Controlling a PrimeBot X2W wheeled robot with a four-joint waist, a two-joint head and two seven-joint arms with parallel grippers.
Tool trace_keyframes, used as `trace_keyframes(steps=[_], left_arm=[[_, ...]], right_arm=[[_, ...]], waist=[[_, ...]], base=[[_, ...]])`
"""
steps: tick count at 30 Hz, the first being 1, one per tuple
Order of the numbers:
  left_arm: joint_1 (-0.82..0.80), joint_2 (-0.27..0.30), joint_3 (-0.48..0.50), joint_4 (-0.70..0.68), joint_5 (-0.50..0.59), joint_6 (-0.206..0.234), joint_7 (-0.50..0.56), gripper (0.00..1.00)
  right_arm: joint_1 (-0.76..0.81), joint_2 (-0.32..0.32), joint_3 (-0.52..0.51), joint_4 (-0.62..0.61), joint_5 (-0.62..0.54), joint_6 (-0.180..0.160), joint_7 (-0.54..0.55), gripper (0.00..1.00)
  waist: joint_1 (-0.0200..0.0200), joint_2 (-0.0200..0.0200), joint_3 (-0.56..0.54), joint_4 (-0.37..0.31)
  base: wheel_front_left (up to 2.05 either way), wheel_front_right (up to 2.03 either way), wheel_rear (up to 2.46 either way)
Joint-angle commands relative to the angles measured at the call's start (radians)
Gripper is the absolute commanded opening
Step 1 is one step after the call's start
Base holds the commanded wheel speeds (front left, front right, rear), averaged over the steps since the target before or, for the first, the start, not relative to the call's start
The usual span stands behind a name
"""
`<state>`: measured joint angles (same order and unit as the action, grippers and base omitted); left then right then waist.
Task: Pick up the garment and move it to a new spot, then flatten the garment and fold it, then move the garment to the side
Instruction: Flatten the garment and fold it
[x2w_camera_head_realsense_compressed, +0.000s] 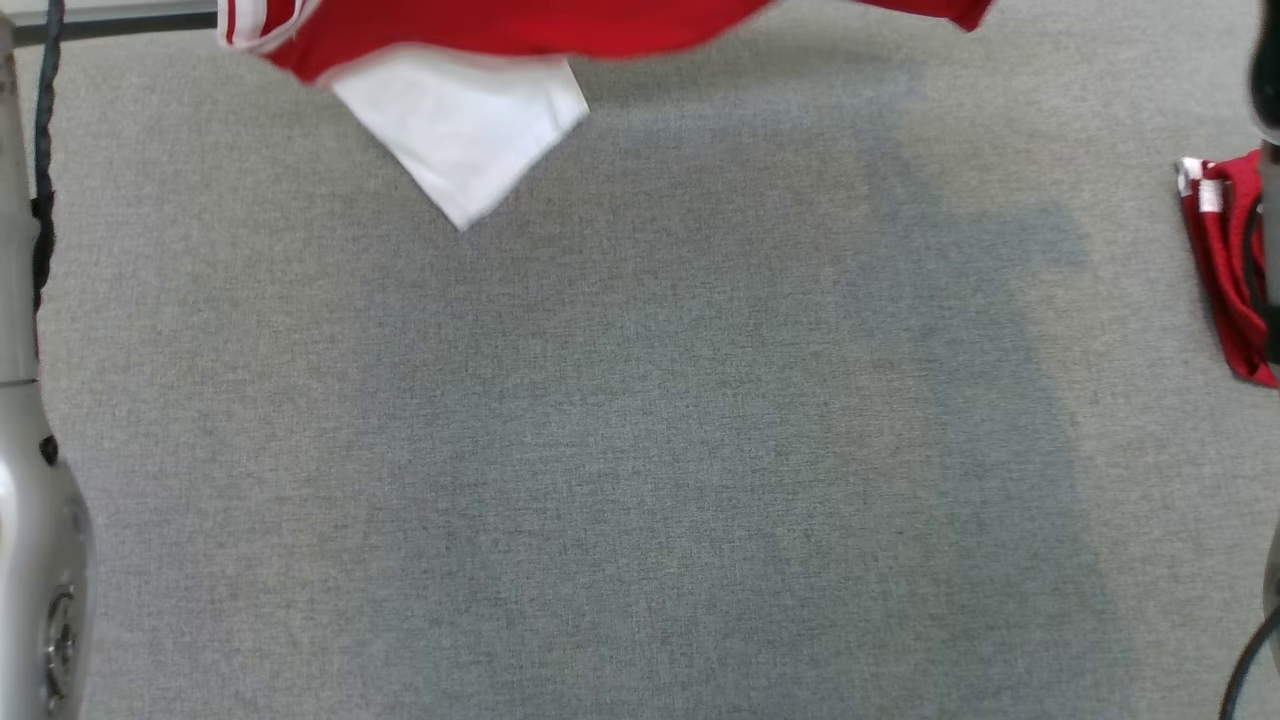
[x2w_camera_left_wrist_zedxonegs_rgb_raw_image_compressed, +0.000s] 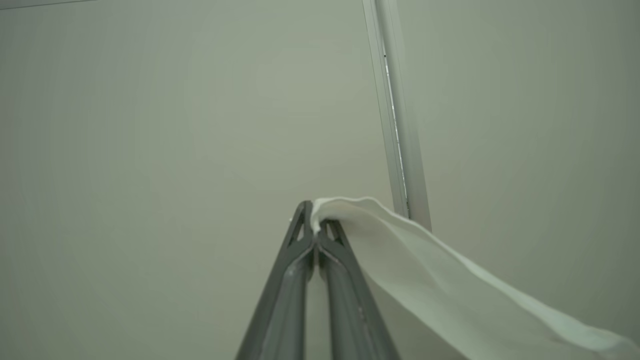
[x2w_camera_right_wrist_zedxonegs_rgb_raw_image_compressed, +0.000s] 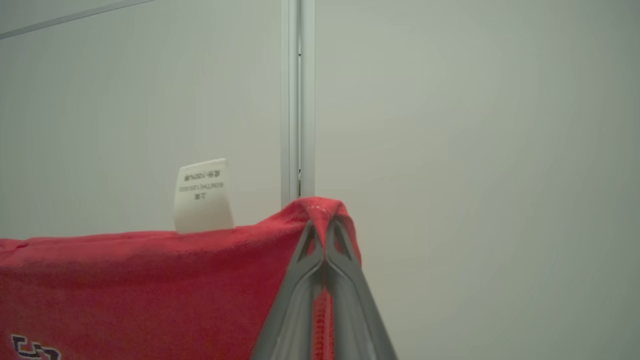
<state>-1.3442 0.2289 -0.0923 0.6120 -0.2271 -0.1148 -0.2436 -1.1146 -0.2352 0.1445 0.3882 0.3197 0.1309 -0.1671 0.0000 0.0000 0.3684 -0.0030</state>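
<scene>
The garment (x2w_camera_head_realsense_compressed: 520, 25) is red with white trim and a white panel (x2w_camera_head_realsense_compressed: 465, 130). It hangs along the top of the head view, lifted off the grey table (x2w_camera_head_realsense_compressed: 640, 450), and looks blurred. In the left wrist view my left gripper (x2w_camera_left_wrist_zedxonegs_rgb_raw_image_compressed: 316, 225) is shut on a white edge of the garment (x2w_camera_left_wrist_zedxonegs_rgb_raw_image_compressed: 450, 290), which trails down to the right. In the right wrist view my right gripper (x2w_camera_right_wrist_zedxonegs_rgb_raw_image_compressed: 325, 235) is shut on a red edge of the garment (x2w_camera_right_wrist_zedxonegs_rgb_raw_image_compressed: 150, 280). The cloth stretches away to the left there, with a white care label (x2w_camera_right_wrist_zedxonegs_rgb_raw_image_compressed: 202, 195) standing up from it.
A second red cloth with white trim (x2w_camera_head_realsense_compressed: 1225, 270) lies bunched at the table's right edge, partly behind my right arm. My pale left forearm (x2w_camera_head_realsense_compressed: 20, 400) runs down the left edge. Both wrist views face a pale wall with a vertical metal strip (x2w_camera_left_wrist_zedxonegs_rgb_raw_image_compressed: 395, 125).
</scene>
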Motion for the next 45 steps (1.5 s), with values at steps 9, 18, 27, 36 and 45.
trace_keyframes(steps=[9, 18, 27, 36, 45], left_arm=[[0.091, -0.095, -0.034, 0.326, -0.037, -0.013, -0.022, 0.0], [0.336, -0.134, 0.026, 0.349, -0.094, -0.015, -0.022, 0.0], [0.674, -0.122, 0.071, 0.205, -0.129, -0.016, -0.022, 0.0], [1.065, -0.069, 0.075, -0.078, -0.118, -0.016, -0.022, 0.0], [1.405, -0.024, 0.068, -0.548, -0.115, 0.056, 0.206, 0.0]], right_arm=[[-0.05, 0.038, 0.175, 0.388, 0.034, 0.0, -0.088, 0.0], [0.106, 0.054, 0.247, 0.461, 0.138, 0.0, -0.1, 0.0], [0.476, 0.064, 0.168, 0.294, 0.206, 0.0, -0.099, 0.0], [0.856, 0.042, 0.114, 0.093, 0.199, 0.0, -0.098, 0.0], [1.13, 0.033, 0.06, -0.084, 0.138, 0.0, -0.058, 0.0]], waist=[[0.0, 0.0, 0.072, 0.039], [0.0, 0.0, 0.084, 0.042], [0.0, 0.0, 0.015, 0.031], [0.0, 0.0, -0.111, 0.031], [0.0, 0.0, -0.174, 0.063]], base=[[0.0, 0.0, 0.0], [0.0, 0.0, 0.0], [0.0, 0.0, 0.0], [0.0, 0.0, 0.0], [0.0, 0.0, 0.0]])
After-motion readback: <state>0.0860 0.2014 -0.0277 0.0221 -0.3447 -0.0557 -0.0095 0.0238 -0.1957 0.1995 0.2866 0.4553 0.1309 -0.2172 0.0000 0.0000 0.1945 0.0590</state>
